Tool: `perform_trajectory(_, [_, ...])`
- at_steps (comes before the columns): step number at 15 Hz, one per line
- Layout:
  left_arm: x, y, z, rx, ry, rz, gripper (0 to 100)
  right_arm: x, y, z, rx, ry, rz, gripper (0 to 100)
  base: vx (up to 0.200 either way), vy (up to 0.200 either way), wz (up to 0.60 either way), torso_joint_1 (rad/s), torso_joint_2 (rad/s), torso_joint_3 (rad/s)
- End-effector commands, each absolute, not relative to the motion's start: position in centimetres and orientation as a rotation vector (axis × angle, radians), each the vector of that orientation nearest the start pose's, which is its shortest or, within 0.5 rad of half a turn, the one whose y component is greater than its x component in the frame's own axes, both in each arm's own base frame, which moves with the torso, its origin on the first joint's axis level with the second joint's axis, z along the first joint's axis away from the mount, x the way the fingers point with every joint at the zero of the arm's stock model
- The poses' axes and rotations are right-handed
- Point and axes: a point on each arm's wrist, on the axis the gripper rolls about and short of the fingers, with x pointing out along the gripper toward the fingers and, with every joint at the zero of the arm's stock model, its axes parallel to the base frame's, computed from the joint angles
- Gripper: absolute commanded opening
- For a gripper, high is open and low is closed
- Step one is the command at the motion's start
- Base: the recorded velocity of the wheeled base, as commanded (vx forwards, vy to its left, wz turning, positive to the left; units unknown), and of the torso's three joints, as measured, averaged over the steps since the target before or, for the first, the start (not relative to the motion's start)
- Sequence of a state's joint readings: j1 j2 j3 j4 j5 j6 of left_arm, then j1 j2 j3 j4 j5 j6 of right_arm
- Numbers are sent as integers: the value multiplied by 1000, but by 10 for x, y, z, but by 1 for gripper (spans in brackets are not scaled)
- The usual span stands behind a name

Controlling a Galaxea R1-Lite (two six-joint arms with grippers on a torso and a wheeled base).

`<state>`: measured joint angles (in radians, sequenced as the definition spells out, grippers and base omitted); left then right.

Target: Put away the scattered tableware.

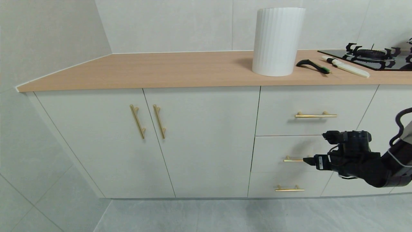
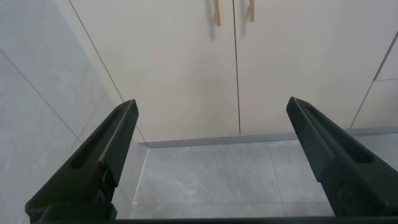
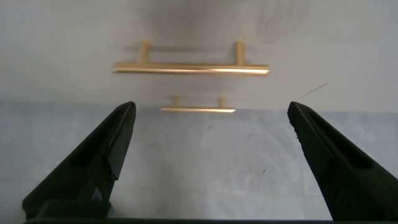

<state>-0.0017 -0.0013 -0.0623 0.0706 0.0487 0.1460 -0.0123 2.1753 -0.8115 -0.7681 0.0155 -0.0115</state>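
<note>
Right hand (image 1: 305, 159), apart, just short of middle drawer handle (image 1: 292, 159) — handle horizontal, dead ahead; left hand (image 2: 211, 118) apart, farther.

The head camera looks down on the bench (image 1: 128, 72) and cabinet fronts (image 1: 206, 141) from afar. The left wrist camera faces the double doors (image 2: 186, 68); the right, close, the drawer handles (image 3: 190, 68)
</note>
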Motion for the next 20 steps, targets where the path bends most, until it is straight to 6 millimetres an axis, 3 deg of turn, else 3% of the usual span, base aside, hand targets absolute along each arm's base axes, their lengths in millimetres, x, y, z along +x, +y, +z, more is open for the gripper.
perform_trajectory(1, [-28, 1, 85, 146, 13, 47, 100, 375, -6, 5, -13, 621, -30, 100, 0, 0, 0, 0, 0, 0])
perform_trajectory(5, [-28, 1, 85, 147, 13, 47, 100, 394, -5, -11, -31, 579, -85, 100, 0, 0, 0, 0, 0, 0])
perform_trajectory(11, [-28, 1, 86, 146, 11, 47, 100, 418, -7, -18, -7, 530, -151, 100, 0, 0, 0, 0, 0, 0])
perform_trajectory(20, [-28, 1, 85, 146, 14, 47, 100, 414, -5, -24, -18, 553, -149, 100, 0, 0, 0, 0, 0, 0])
